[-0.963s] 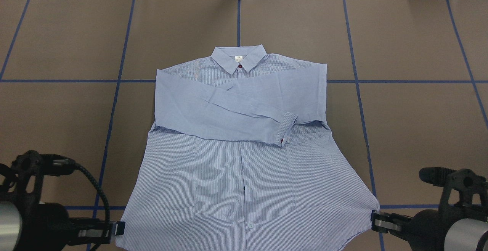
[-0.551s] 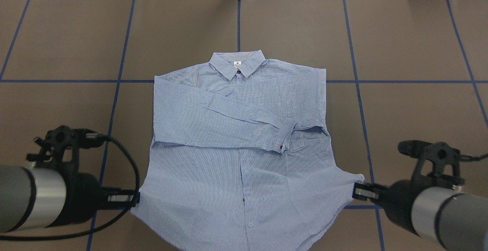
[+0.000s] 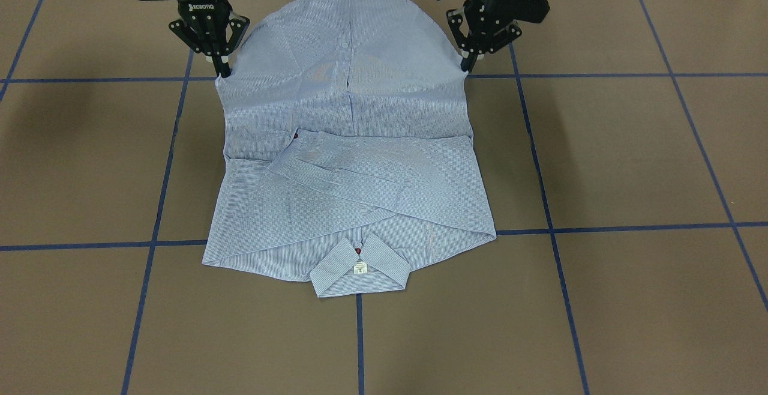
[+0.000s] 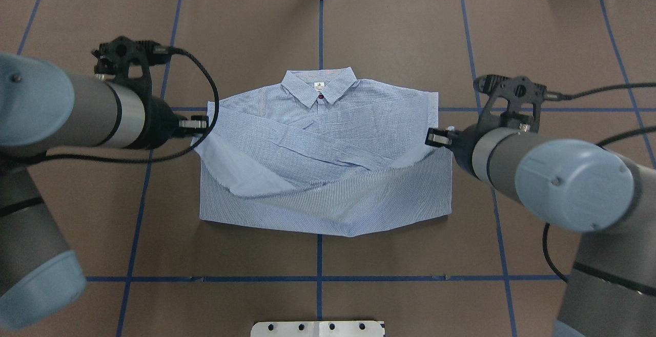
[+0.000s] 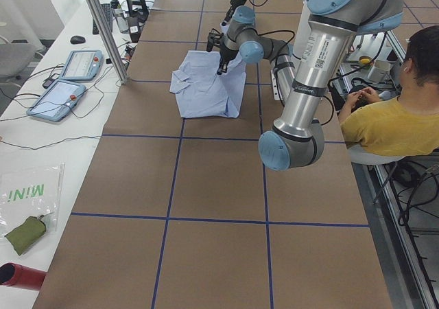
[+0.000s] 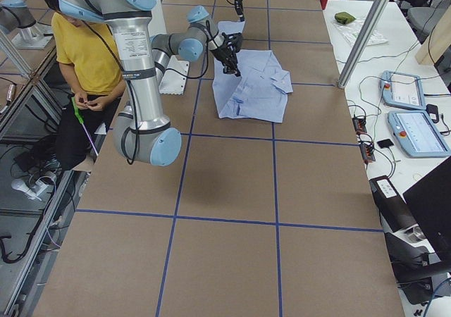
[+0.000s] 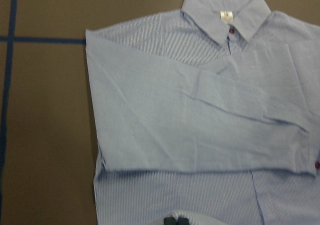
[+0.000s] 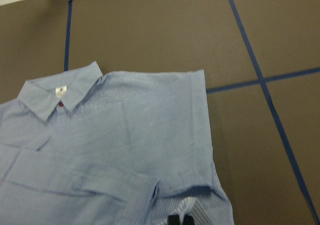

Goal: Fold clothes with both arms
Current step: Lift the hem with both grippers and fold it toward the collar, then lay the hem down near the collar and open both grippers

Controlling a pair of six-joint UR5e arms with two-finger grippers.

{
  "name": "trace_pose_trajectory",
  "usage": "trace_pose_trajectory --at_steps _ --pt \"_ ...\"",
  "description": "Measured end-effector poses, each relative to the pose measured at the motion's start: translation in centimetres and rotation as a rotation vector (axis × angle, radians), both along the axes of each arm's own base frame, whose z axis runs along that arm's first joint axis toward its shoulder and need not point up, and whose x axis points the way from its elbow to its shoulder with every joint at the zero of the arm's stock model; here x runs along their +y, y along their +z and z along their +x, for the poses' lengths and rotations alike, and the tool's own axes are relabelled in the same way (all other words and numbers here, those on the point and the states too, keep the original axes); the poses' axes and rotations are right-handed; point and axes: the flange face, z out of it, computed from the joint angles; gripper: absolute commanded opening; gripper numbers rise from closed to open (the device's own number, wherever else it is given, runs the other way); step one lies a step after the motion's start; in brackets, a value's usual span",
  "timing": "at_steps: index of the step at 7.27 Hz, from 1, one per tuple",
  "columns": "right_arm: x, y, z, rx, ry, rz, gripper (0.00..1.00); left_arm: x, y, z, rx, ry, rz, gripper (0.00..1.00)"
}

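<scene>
The striped light blue shirt point(image 4: 318, 137) lies face up on the brown table, collar point(image 4: 320, 83) at the far side, sleeves crossed over the chest. My left gripper point(image 4: 197, 123) is shut on the left hem corner. My right gripper point(image 4: 435, 137) is shut on the right hem corner. Both corners hang above the shirt, short of its shoulders, so the lower half arches over the body with a fold line near the robot. In the front view the shirt point(image 3: 354, 191) rises to the left gripper point(image 3: 465, 66) and right gripper point(image 3: 223, 71). Each wrist view shows a bit of pinched fabric point(image 7: 182, 217) at its bottom edge.
Blue tape lines point(image 4: 318, 278) grid the table. The white pedestal base point(image 4: 318, 328) sits at the near edge. A seated person in a yellow top point(image 5: 391, 117) is beside the robot. Tablets point(image 6: 416, 113) lie on the white side bench beyond the table.
Both grippers have travelled away from the robot toward the collar with the hem corners, drawing the shirt's lower half up and over the crossed sleeves.
</scene>
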Motion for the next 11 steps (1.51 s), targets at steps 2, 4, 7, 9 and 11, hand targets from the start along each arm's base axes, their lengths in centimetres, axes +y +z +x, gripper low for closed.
trace_pose_trajectory --at_steps 2,4,7,9,11 --pt "-7.5 0.6 -2.2 0.063 0.088 -0.011 0.00 -6.4 1.3 0.9 -0.071 -0.109 0.011 0.00" --pt "-12.1 3.3 -5.0 0.079 0.113 -0.001 0.00 -10.7 4.8 4.1 -0.100 -0.153 0.024 0.00" --pt "-16.0 10.1 -9.9 0.115 0.098 0.001 0.00 -13.7 10.7 9.4 -0.099 -0.139 0.039 0.00" --pt "-17.5 12.2 -10.5 0.132 0.053 0.007 0.00 -14.6 12.8 11.5 -0.122 -0.080 0.108 0.00" --pt "-18.7 12.2 -10.4 0.118 0.015 -0.010 0.00 -14.9 13.4 11.8 -0.145 -0.036 0.156 0.00"
